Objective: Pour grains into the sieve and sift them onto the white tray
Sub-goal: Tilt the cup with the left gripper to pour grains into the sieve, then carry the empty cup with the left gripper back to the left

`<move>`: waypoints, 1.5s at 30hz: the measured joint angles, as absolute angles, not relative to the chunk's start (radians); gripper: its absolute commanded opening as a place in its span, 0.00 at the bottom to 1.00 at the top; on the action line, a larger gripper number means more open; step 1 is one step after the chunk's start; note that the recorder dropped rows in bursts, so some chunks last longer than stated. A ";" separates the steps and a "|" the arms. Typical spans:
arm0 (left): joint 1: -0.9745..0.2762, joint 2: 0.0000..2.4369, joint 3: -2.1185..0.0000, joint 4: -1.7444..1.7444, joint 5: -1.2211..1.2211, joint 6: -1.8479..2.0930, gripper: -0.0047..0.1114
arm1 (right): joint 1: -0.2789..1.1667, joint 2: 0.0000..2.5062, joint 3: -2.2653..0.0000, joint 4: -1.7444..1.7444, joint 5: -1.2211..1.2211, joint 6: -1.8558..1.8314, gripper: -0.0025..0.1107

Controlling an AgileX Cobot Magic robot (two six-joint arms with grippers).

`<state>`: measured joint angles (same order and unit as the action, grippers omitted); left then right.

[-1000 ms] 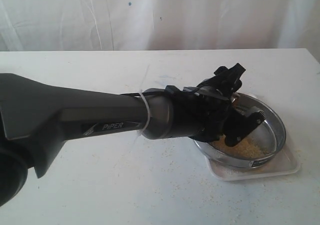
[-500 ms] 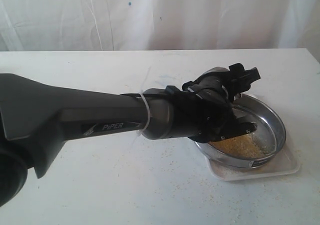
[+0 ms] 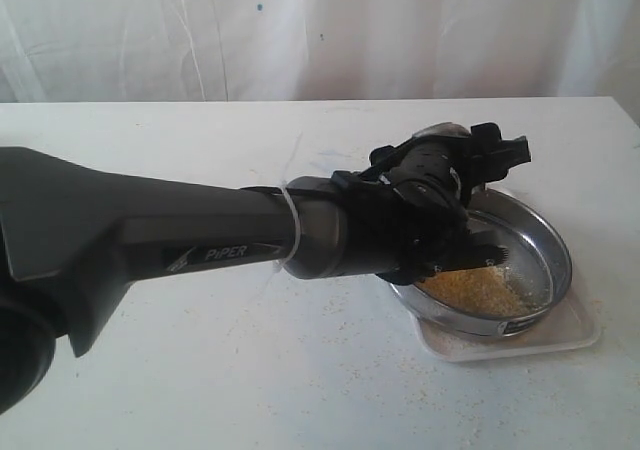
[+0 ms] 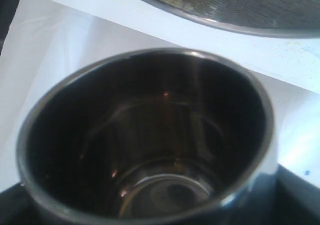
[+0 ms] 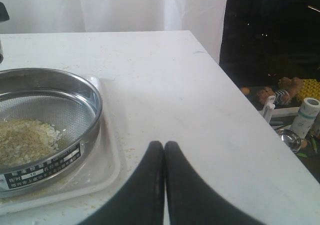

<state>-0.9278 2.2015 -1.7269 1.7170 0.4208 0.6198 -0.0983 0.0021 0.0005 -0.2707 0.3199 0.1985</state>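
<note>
Left pincer (image 3: 497,206) grips a steel cup (image 3: 441,132) over the sieve's (image 3: 548,262) rim, on the side facing its own arm. One finger sits high above the rim and the other low, just over the mesh, so the wrist is rolled onto its side. Seen from the left wrist, the cup (image 4: 150,135) has a bare, polished inside, and the sieve's edge lies just beyond its mouth.

Inside the sieve (image 5: 95,104), the grains (image 3: 478,290) lie in a yellow heap with paler flakes (image 5: 22,140), on the mesh toward the side bearing the label (image 5: 44,168). The sieve rests on the white tray (image 3: 582,332), which shows past its rim mainly at the front and right. Loose specks dot the counter (image 3: 200,370) around the tray.

The left forearm (image 3: 150,240) stretches nearly level toward the sieve, low over the counter.

The right pincer (image 5: 164,147) is closed on nothing, its fingertips pressed together. It hangs over bare counter beside the tray, apart from the sieve.
</note>
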 measured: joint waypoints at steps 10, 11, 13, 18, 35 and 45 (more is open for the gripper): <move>-0.977 2.193 -1.727 1.717 0.559 0.259 0.04 | -0.098 0.002 0.000 -0.271 0.320 0.198 0.02; -0.980 2.183 -1.727 1.705 0.569 0.217 0.04 | -0.098 0.002 0.000 -0.271 0.320 0.198 0.02; -0.981 2.128 -1.727 1.551 0.555 0.101 0.04 | -0.098 0.002 0.000 -0.271 0.320 0.198 0.02; -0.911 1.995 -1.727 0.991 0.347 0.057 0.04 | -0.098 0.002 0.000 -0.271 0.320 0.198 0.02; -0.594 1.710 -1.126 0.479 -0.299 -0.090 0.04 | -0.098 0.002 0.000 -0.271 0.320 0.198 0.02; -0.215 1.618 -0.697 0.400 -0.685 -0.096 0.04 | -0.098 0.002 0.000 -0.271 0.320 0.198 0.02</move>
